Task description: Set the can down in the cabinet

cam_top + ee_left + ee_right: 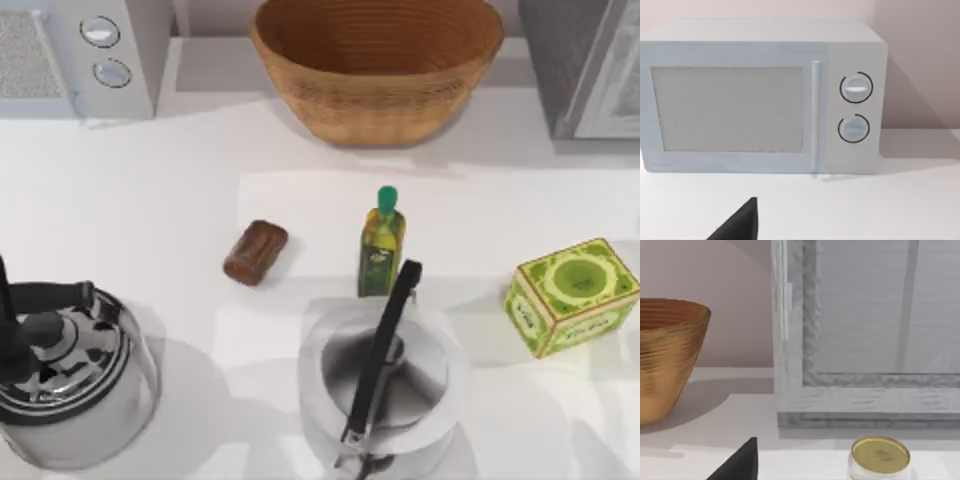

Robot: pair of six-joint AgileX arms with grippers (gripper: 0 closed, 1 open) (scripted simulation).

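Looking down from the top view, the small dark reddish-brown can (256, 252) lies on its side on the white table (150, 200), left of centre and turned at a slant. Nothing grips or touches it. Near it to the right stands an upright olive-oil bottle with a green cap (381, 245). A woven wicker basket (377, 70) sits at the back centre, a white microwave oven (85, 55) at the back left, and the grey glass-fronted cabinet (590, 70) at the back right, well apart from the can. A green printed square box (572, 296) rests at the right. A shiny steel kettle with a black handle (70, 380) stands at the front left, and what may be a second steel kettle with a long black handle (430, 380) stands at the front centre, just in front of the bottle.

From the left wrist view, the left gripper (740, 225) shows as a dark wedge low above the table, facing the microwave oven (760, 100) with its door closed and two round dials. It touches nothing I can see; I cannot tell whether it is released or clenched.

From the right wrist view, the right gripper (740, 465) is a like dark wedge, facing the cabinet (865, 340), with the basket (665, 355) to one side and a gold-lidded glass jar (880, 456) before the cabinet. Again I cannot tell its state, and it holds nothing that I can see.
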